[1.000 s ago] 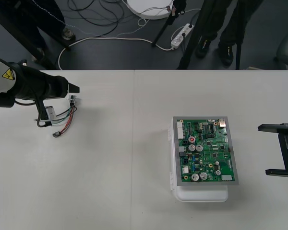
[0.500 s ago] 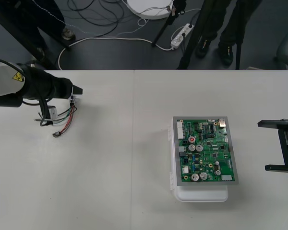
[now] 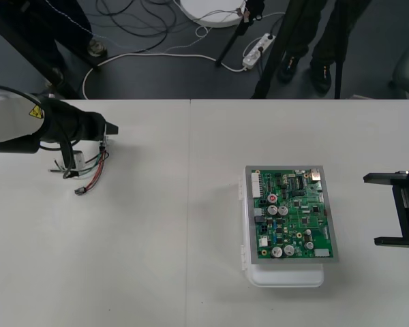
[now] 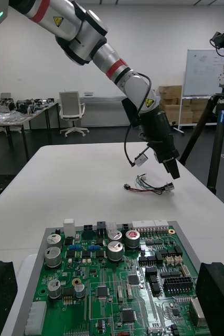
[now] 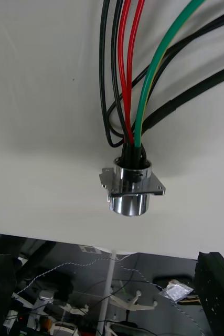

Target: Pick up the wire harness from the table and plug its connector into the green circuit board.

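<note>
Harness (image 3: 91, 170) lies on the table (image 3: 157, 238), far left, well apart from the board (image 3: 293, 212). Plug (image 3: 80, 191) is loose on the table. Left gripper (image 3: 109, 128) is at the socket (image 5: 128, 189), its 2 fingers wide apart, holding nothing. Right gripper (image 3: 395, 210) is wide apart too, right of the board.

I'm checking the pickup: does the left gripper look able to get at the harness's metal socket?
Probably yes: the left gripper hovers open right beside the metal socket, which lies on the table with nothing between them.
</note>
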### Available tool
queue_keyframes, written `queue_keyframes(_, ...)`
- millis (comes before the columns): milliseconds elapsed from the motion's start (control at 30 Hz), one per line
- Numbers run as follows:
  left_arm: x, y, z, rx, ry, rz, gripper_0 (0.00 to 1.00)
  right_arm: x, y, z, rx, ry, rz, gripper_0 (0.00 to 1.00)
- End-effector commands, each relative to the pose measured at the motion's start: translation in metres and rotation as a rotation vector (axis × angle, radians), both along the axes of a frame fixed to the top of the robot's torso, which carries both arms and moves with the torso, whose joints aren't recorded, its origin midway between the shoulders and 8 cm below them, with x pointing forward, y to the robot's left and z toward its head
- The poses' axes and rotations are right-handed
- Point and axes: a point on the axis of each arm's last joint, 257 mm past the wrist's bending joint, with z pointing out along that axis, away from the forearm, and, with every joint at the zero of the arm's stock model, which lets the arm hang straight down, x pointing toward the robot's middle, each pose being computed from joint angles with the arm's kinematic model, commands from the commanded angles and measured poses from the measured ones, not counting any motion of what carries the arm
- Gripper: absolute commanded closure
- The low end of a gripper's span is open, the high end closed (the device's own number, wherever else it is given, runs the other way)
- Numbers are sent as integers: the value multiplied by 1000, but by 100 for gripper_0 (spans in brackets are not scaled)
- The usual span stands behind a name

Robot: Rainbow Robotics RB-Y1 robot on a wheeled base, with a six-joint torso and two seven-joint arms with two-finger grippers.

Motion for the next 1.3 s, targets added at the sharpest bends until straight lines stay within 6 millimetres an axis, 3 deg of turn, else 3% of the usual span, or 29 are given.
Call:
queue_keyframes(33, 6, 0, -11, 59, -92, -68, 0, -2, 11, 7, 17, -74, 40, 0)
queue_keyframes(367, 7, 7, -28, 58, -104, -36, 0, -3, 16, -1, 10, -85, 51, 0)
queue_keyframes(1300, 15, 0, -54, 111, -109, -49, 0, 2, 14, -2, 10, -85, 37, 0)
